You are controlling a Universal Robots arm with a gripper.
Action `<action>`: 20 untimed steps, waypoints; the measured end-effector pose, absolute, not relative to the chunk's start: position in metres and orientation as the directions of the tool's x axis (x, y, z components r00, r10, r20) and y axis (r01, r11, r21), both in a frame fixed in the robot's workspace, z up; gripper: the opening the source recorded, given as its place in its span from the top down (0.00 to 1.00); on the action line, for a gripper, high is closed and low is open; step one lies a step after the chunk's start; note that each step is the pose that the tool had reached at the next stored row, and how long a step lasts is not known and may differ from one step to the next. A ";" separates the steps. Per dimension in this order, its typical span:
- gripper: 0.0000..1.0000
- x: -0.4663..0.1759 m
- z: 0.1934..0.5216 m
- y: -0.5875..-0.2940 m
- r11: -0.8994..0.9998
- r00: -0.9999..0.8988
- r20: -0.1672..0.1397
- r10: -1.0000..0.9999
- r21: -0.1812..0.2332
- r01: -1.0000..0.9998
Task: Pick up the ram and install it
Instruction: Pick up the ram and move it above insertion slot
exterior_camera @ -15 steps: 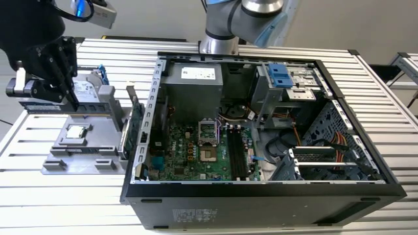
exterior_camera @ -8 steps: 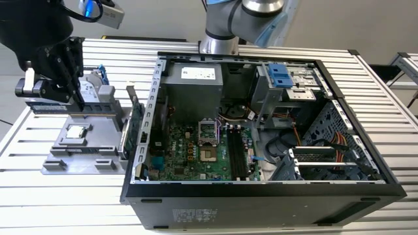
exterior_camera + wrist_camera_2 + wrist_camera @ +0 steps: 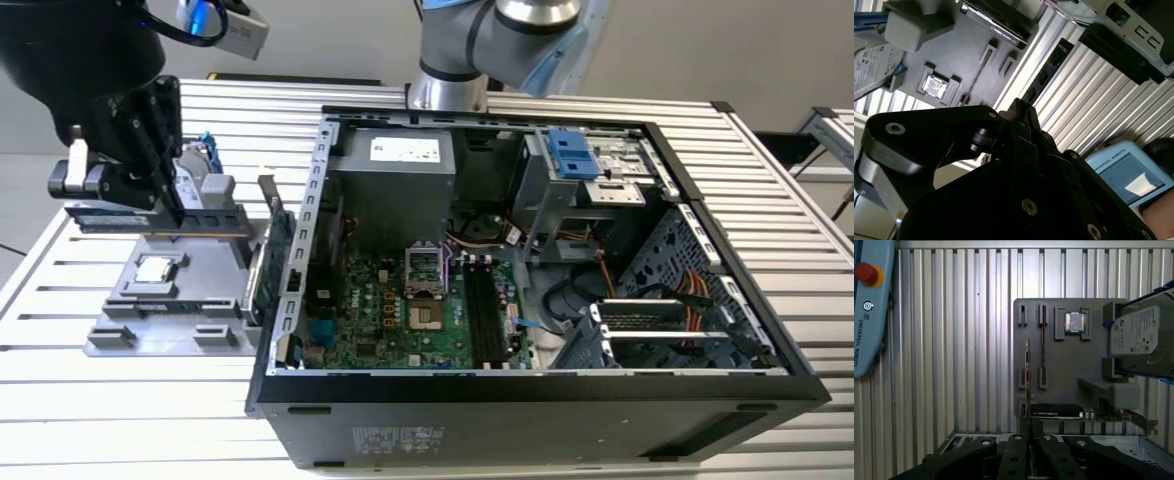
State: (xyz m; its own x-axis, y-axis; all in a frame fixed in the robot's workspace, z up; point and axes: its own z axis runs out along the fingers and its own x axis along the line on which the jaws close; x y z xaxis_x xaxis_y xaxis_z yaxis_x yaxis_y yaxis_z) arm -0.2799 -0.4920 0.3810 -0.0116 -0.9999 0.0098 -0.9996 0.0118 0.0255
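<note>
Found the gripper pressed together on the ram, pinching it near mid-length with both ends of the stick projecting past the grip. Confirmed in the first wrist view, where the ram appears edge-on as a thin line running out from the gripper across the grey tray. Located the ram above the grey tray, yellowish contact edge downward and apparently clear of the tray's holders; cannot confirm the gap. Noted the long axis level, running along the tray toward the exterior view's left and right. Noted the small square chip seated in the tray beneath the ram, and the drive propped at one end of the tray. Located the computer case just beside the tray on the exterior view's right, side open, with the memory slots inside it well apart from the tray. Judged the slots' long axis to lie roughly crossways to the stick as held. Assessed pickup as done, installation as not yet done.
</note>
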 end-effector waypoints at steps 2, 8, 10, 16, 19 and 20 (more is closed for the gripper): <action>1.00 -0.278 0.381 -0.492 0.012 -0.012 0.010 -1.000 0.026 -1.000; 1.00 -0.271 0.381 -0.492 0.012 -0.012 0.010 -1.000 0.026 -1.000; 1.00 -0.269 0.381 -0.492 0.012 -0.012 0.010 -1.000 0.026 -1.000; 1.00 -0.262 0.381 -0.492 0.012 -0.012 0.010 -1.000 0.027 -1.000; 1.00 -0.259 0.381 -0.492 0.012 -0.012 0.010 -1.000 0.027 -1.000; 1.00 -0.258 0.381 -0.492 0.012 -0.012 0.010 -1.000 0.027 -1.000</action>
